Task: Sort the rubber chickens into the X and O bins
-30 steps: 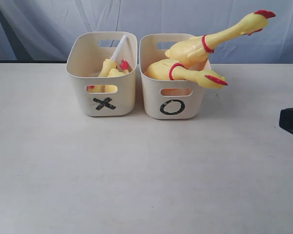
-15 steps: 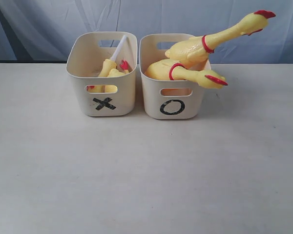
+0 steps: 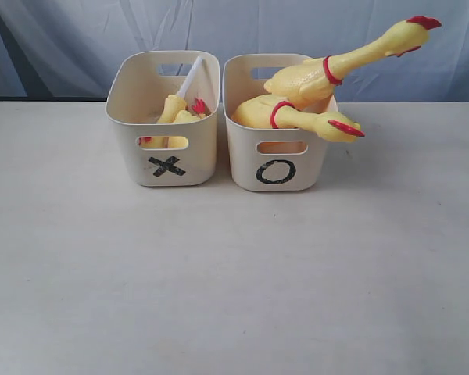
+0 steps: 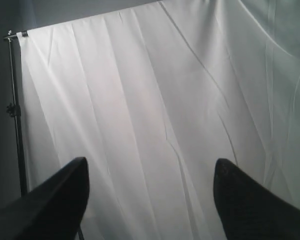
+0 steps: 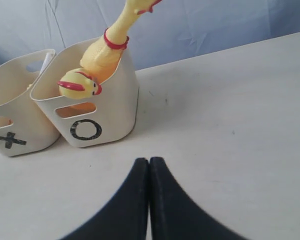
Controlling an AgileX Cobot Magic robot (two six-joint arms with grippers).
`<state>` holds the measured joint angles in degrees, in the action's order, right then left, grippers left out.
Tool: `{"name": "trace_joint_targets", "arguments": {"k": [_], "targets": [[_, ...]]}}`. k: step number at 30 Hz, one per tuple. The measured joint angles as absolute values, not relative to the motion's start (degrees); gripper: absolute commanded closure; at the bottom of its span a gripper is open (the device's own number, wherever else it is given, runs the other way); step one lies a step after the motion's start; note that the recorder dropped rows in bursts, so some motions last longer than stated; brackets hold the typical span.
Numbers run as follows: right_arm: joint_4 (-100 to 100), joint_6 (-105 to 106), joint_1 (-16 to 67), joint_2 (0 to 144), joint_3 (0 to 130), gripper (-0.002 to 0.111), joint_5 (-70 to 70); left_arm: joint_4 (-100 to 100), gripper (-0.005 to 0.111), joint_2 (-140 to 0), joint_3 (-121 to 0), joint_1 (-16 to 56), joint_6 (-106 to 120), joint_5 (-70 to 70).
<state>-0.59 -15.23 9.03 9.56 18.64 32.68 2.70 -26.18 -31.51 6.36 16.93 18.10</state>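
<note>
Rubber chickens (image 3: 301,82) overhang the O bin (image 3: 277,168); chicken parts (image 3: 174,116) lie in the X bin (image 3: 164,148), at the O bin's nine o'clock. Probably soft and light; pinch the neck. Left fingers (image 4: 55,200) spread, empty; right fingers (image 5: 135,200) clenched, empty.

The exterior camera faced the X bin (image 3: 197,156) and O bin (image 3: 242,160) front-on from slightly above. The right wrist camera shared both, lower and oblique. The left saw only backdrop (image 4: 165,100).

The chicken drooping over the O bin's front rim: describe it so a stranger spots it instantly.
On the pale table, find the cream tub marked O, beside the X tub. Two yellow chickens lie in it: yours is the lower chicken, head on the front rim, while the other chicken juts its neck high.
</note>
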Motion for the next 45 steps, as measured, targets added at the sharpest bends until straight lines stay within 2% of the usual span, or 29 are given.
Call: {"name": "trace_joint_targets", "arguments": {"k": [9,29,45], "targets": [[0.00,-15.35,8.35,4.19,15.84,0.109,30.56,2.70,0.040,-13.45,-27.17,6.36,16.93,17.71],[0.00,-15.35,8.35,0.97,13.57,0.109,30.23,2.70,0.040,-0.91,-26.90,6.36,16.93,17.89],[-0.69,-15.35,8.35,0.35,13.57,0.109,30.13,2.70,0.040,-0.36,-26.90,6.36,16.93,20.06]]}}
